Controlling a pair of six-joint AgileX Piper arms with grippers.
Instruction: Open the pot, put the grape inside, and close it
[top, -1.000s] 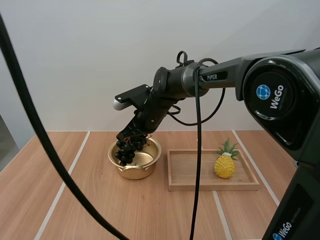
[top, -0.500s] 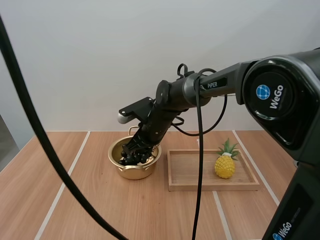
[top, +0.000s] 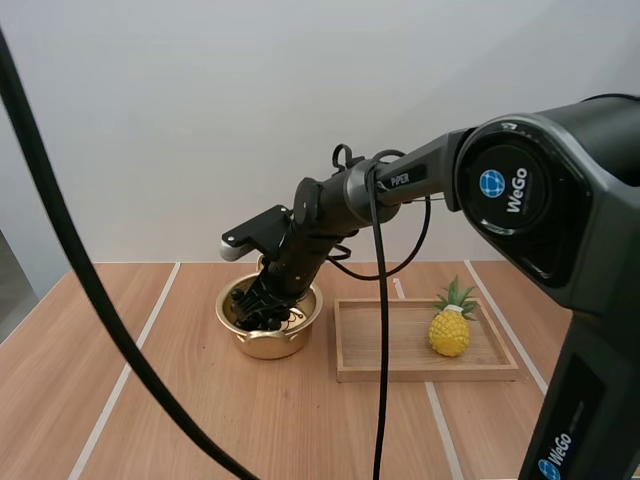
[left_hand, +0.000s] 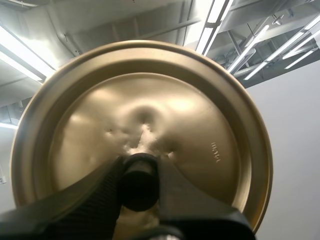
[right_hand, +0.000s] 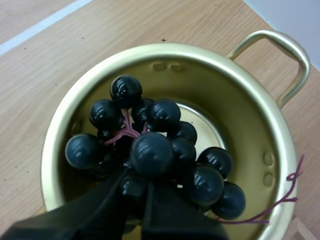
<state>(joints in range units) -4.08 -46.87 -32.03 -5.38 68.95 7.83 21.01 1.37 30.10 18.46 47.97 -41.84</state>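
The right arm (top: 400, 178) is reaching forward and to the left, with its wrist bending steeply downward. The right gripper (top: 262, 303) is pinching a bunch of grapes (right_hand: 150, 150) between its fingertips. The left gripper (left_hand: 140, 172) is clamping the lid (left_hand: 200, 125) by its knob (left_hand: 139, 187).

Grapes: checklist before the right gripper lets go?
1. Pot uncovered: ok.
2. Grapes inside the rim: ok, the bunch hangs within the walls.
3. Bunch resting on the pot's floor: cannot tell.
4. Right gripper shut on the bunch: ok.
5. Rim free for closing: not ok, a thin purple stem appears to cross it.
6. Lid ready: ok, left gripper shut on its knob.
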